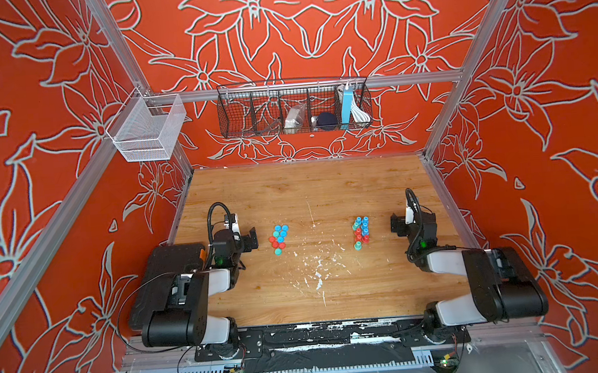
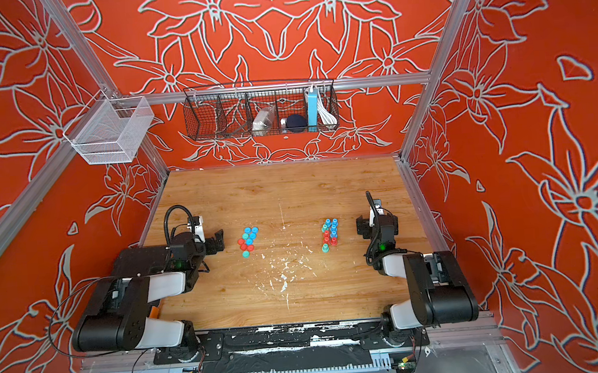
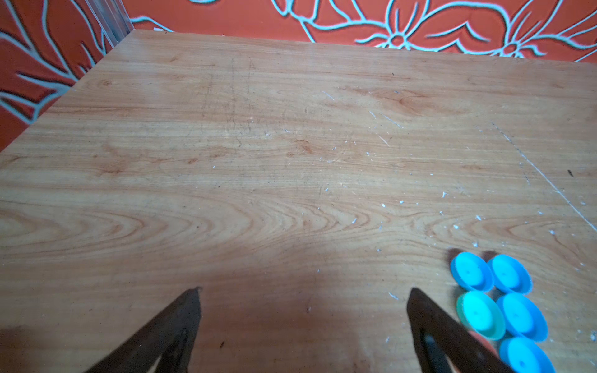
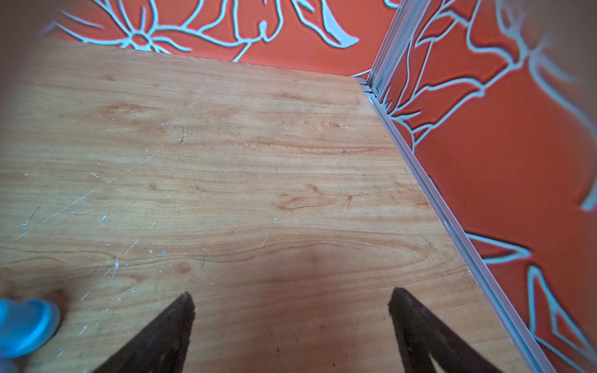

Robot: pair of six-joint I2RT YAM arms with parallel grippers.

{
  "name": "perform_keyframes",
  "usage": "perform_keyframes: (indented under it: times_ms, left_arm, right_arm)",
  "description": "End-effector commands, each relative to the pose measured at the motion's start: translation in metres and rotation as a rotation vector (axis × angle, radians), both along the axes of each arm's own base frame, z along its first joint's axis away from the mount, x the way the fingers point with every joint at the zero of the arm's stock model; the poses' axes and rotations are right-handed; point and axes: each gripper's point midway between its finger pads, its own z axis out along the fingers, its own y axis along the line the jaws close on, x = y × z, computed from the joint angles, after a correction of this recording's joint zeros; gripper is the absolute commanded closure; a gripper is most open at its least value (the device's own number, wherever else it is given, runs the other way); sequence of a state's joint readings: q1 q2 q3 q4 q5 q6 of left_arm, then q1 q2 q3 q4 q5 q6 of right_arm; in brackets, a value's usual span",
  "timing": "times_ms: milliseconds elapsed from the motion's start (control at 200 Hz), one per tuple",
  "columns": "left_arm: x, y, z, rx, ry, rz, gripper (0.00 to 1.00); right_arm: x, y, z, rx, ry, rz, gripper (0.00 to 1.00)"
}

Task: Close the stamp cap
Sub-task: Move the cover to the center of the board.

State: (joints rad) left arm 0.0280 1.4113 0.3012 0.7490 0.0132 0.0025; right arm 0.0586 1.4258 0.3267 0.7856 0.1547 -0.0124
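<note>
Caps (image 1: pixel 279 240) and stamps (image 1: pixel 361 232) sat apart, open table (image 1: pixel 308 190) between and out to the far edge; left gripper (image 1: pixel 253 238) and right gripper (image 1: pixel 394 225) flanked them, both wide.

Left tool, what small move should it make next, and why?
Probably slide toward the loose caps and centre over the nearest one: the left tool is open and empty, the caps lie just beside it, and the stamps stand apart from them.

Glossy plastic caps (image 3: pixel 472 270) on scuffed wooden table (image 3: pixel 258 161).
</note>
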Motion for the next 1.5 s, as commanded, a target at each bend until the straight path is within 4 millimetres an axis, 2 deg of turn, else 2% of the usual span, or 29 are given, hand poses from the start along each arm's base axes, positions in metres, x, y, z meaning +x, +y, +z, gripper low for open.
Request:
perform_keyframes:
  times_ms: [0, 185, 385, 465, 570, 646, 816, 896, 971, 1041, 1091, 1121, 1161, 1271, 1331, 1436, 1496]
  left_arm:
    - [0.007, 0.001, 0.011, 0.000, -0.033, -0.002, 0.01]
    - [0.010, 0.015, 0.025, 0.010, 0.001, 0.092, 0.01]
    - [0.008, 0.009, 0.029, 0.049, 0.004, 0.083, 0.01]
    - [0.008, 0.003, 0.031, 0.067, 0.008, 0.070, 0.01]
    - [0.007, 0.004, 0.040, 0.095, -0.006, 0.091, 0.01]
    - [0.006, 0.005, 0.050, 0.111, -0.008, 0.110, 0.01]
    - [0.007, 0.006, 0.080, 0.111, -0.016, 0.134, 0.01]
    - [0.007, 0.008, 0.095, 0.107, -0.018, 0.166, 0.01]
    - [0.008, 0.006, 0.112, 0.088, -0.033, 0.166, 0.01]
    - [0.007, 0.000, 0.124, 0.053, -0.057, 0.148, 0.01]
    - [0.005, -0.002, 0.130, 0.011, -0.062, 0.155, 0.01]
    - [0.005, -0.003, 0.134, -0.018, -0.058, 0.162, 0.01]
    - [0.004, -0.006, 0.137, -0.045, -0.037, 0.156, 0.01]
    - [0.004, -0.030, 0.142, -0.077, 0.033, 0.060, 0.01]
    - [0.005, -0.039, 0.143, -0.067, 0.061, 0.042, 0.01]
    - [0.008, -0.052, 0.134, -0.103, 0.171, 0.017, 0.01]
    - [0.009, -0.062, 0.126, -0.135, 0.231, -0.005, 0.01]
  right_arm:
    - [0.001, 0.001, 0.005, 0.009, -0.018, 0.007, 0.03]
    - [0.001, 0.001, 0.005, 0.009, -0.018, 0.008, 0.03]
    - [0.001, 0.001, 0.006, 0.009, -0.019, 0.008, 0.03]
    - [-0.001, -0.007, 0.017, -0.019, -0.039, -0.064, 0.03]
    - [-0.002, -0.017, 0.029, -0.033, 0.041, -0.133, 0.03]
    - [-0.004, -0.011, 0.037, -0.011, 0.054, -0.113, 0.03]
    - [-0.020, -0.007, 0.070, 0.063, 0.026, -0.125, 0.03]
    - [-0.029, -0.005, 0.101, 0.093, 0.004, -0.134, 0.03]
    - [-0.037, 0.005, 0.134, 0.187, -0.023, -0.097, 0.03]
    - [-0.039, 0.017, 0.150, 0.301, -0.103, -0.054, 0.03]
    - [-0.048, 0.011, 0.144, 0.494, -0.134, -0.149, 0.03]
    - [-0.047, 0.023, 0.148, 0.510, -0.153, -0.068, 0.03]
    - [-0.045, 0.043, 0.146, 0.512, -0.121, 0.050, 0.03]
    - [-0.039, 0.065, 0.132, 0.498, 0.091, 0.122, 0.06]
    - [-0.037, 0.069, 0.130, 0.482, 0.133, 0.136, 0.03]
    - [-0.037, 0.074, 0.127, 0.438, 0.206, 0.156, 0.03]
    - [-0.036, 0.075, 0.121, 0.402, 0.269, 0.150, 0.08]
